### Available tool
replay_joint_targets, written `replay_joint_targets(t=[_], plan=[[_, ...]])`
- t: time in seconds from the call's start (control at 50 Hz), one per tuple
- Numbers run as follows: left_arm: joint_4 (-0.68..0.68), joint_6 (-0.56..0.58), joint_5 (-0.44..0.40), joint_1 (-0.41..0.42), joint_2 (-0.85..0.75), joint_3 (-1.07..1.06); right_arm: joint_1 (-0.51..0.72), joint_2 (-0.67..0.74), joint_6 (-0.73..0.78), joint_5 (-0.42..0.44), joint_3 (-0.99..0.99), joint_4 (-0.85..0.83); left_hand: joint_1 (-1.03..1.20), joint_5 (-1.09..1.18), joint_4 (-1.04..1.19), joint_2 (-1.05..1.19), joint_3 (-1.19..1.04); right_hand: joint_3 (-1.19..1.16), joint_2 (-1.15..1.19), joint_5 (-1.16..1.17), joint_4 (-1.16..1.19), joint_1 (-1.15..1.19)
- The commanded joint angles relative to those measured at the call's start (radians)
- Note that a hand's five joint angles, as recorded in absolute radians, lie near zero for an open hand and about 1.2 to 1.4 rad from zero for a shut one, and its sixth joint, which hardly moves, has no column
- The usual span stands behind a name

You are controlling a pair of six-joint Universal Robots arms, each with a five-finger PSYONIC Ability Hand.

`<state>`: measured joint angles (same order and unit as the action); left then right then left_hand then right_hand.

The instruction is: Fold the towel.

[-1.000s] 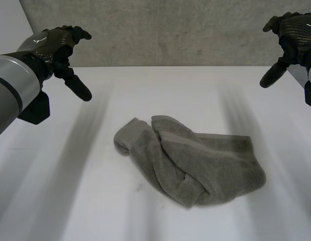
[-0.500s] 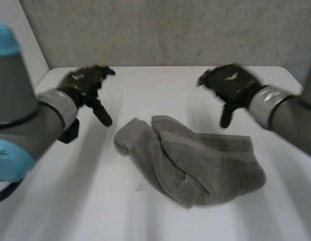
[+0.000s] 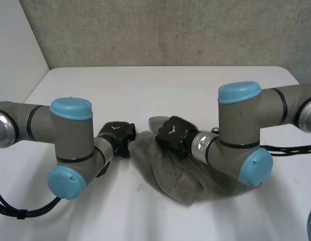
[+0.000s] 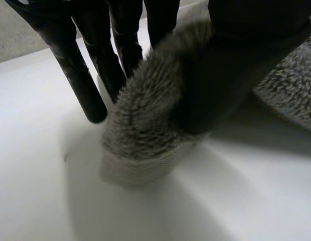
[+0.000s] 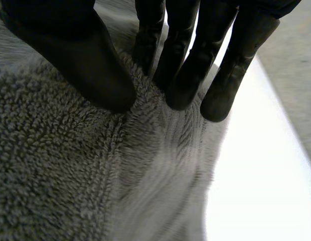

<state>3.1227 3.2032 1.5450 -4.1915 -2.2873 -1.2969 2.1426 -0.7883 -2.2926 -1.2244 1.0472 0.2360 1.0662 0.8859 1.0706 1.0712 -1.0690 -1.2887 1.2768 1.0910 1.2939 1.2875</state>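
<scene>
With thumb and fingers (image 4: 90,90), our left hand (image 3: 117,134) pinches the rolled end of the crumpled grey terry towel (image 3: 175,175) on the white worktop (image 3: 195,90); our right hand (image 3: 173,135) nips a nearby ridge, presumably to spread it.

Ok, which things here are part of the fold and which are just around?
Part of the job:
towel, bunched
left hand, pinching the towel's end
right hand, pinching a ridge of it

Just around:
white table
grey wall behind
</scene>
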Motion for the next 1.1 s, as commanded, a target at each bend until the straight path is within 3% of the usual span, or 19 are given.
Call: replay_joint_targets(t=[0.02, 0.12, 0.18, 0.3, 0.4, 0.46, 0.5, 0.52, 0.54, 0.56, 0.58, 0.6, 0.62, 0.64, 0.68, 0.7, 0.84, 0.96, 1.1], plan=[[0.004, -0.002, 0.017, 0.002, 0.071, 0.018, -0.023, -0.106, -0.11, -0.129, -0.052, -0.083, 0.33, 0.336, 0.326, 0.325, -0.327, -0.108, 0.119, 0.131, 0.102, 0.109], [0.004, -0.006, 0.055, -0.011, 0.231, 0.001, -0.108, -0.296, -0.303, -0.213, 0.031, -0.184, 0.33, 0.336, 0.326, 0.325, -0.327, -0.108, 0.119, 0.131, 0.102, 0.109], [0.002, -0.014, 0.101, -0.031, 0.339, -0.041, -0.127, -0.341, -0.324, -0.213, 0.066, -0.181, 0.33, 0.336, 0.326, 0.325, -0.327, -0.108, 0.119, 0.131, 0.102, 0.109], [0.004, -0.005, 0.106, -0.068, 0.517, -0.234, -0.167, -0.497, -0.32, -0.185, 0.309, -0.168, 0.33, 0.336, 0.326, 0.325, -0.327, -0.108, 0.119, 0.131, 0.102, 0.109], [-0.004, 0.004, 0.104, -0.068, 0.647, -0.434, -0.211, -0.565, -0.217, -0.127, 0.527, -0.11, 0.33, 0.336, 0.326, 0.325, -0.327, -0.108, 0.119, 0.131, 0.102, 0.109], [-0.006, 0.033, 0.084, -0.062, 0.722, -0.568, -0.253, -0.609, -0.07, -0.087, 0.665, 0.008, 0.33, 0.336, 0.326, 0.325, -0.327, -0.108, 0.119, 0.131, 0.102, 0.109], [-0.006, 0.062, 0.066, -0.061, 0.756, -0.628, -0.292, -0.628, 0.123, -0.058, 0.772, 0.145, 0.33, 0.336, 0.326, 0.325, -0.327, -0.108, 0.119, 0.131, 0.102, 0.109], [-0.006, 0.102, 0.041, -0.062, 0.782, -0.68, -0.293, -0.628, 0.124, -0.058, 0.772, 0.146, 0.33, 0.336, 0.326, 0.325, -0.327, -0.108, 0.119, 0.131, 0.102, 0.109], [-0.006, 0.103, 0.041, -0.062, 0.782, -0.68, -0.314, -0.632, 0.19, -0.053, 0.796, 0.199, 0.33, 0.336, 0.326, 0.325, -0.327, 0.086, -0.074, -0.063, -0.091, -0.085], [-0.007, 0.15, 0.015, -0.065, 0.796, -0.723, -0.329, -0.637, 0.22, -0.046, 0.804, 0.215, 0.217, 0.223, 0.213, 0.212, -0.214, 0.44, -0.428, -0.417, -0.445, -0.439], [-0.01, 0.206, -0.012, -0.07, 0.804, -0.76, -0.329, -0.637, 0.22, -0.046, 0.804, 0.215, -0.043, -0.037, -0.047, -0.048, 0.046, 0.443, -0.431, -0.42, -0.449, -0.442], [-0.01, 0.207, -0.013, -0.07, 0.804, -0.76, -0.331, -0.646, 0.199, -0.044, 0.794, 0.195, -0.045, -0.04, -0.05, -0.05, 0.048, 0.687, -0.676, -0.664, -0.693, -0.686], [-0.015, 0.262, -0.032, -0.073, 0.809, -0.781, -0.331, -0.646, 0.199, -0.044, 0.794, 0.195, -0.342, -0.336, -0.346, -0.347, 0.345, 0.69, -0.678, -0.667, -0.695, -0.689], [-0.016, 0.315, -0.042, -0.079, 0.81, -0.789, -0.333, -0.664, 0.147, -0.046, 0.772, 0.162, -0.638, -0.633, -0.643, -0.643, 0.641, 0.861, -0.85, -0.838, -0.867, -0.86], [-0.016, 0.316, -0.042, -0.079, 0.81, -0.789, -0.334, -0.698, -0.003, -0.046, 0.708, 0.099, -0.641, -0.636, -0.646, -0.646, 0.644, 1.001, -0.989, -0.978, -1.006, -0.999], [-0.015, 0.363, -0.04, -0.093, 0.813, -0.782, -0.334, -0.698, -0.004, -0.046, 0.708, 0.098, -0.892, -0.886, -0.896, -0.897, 0.894, 1.001, -0.989, -0.978, -1.006, -1.0], [0.0, 0.382, -0.046, -0.113, 0.818, -0.661, -0.391, -0.706, -0.292, -0.038, 0.629, 0.016, -0.888, -0.882, -0.892, -0.893, 0.891, 1.013, -1.001, -0.99, -1.018, -1.012], [0.051, 0.273, -0.045, -0.116, 0.753, -0.545, -0.394, -0.672, -0.334, -0.047, 0.629, -0.03, -0.847, -0.841, -0.851, -0.852, 0.85, 0.995, -0.983, -0.972, -1.001, -0.994], [0.056, 0.193, -0.042, -0.111, 0.544, -0.435, -0.435, -0.571, -0.332, -0.06, 0.616, -0.041, -0.68, -0.674, -0.684, -0.685, 0.683, 0.94, -0.928, -0.916, -0.945, -0.938]])
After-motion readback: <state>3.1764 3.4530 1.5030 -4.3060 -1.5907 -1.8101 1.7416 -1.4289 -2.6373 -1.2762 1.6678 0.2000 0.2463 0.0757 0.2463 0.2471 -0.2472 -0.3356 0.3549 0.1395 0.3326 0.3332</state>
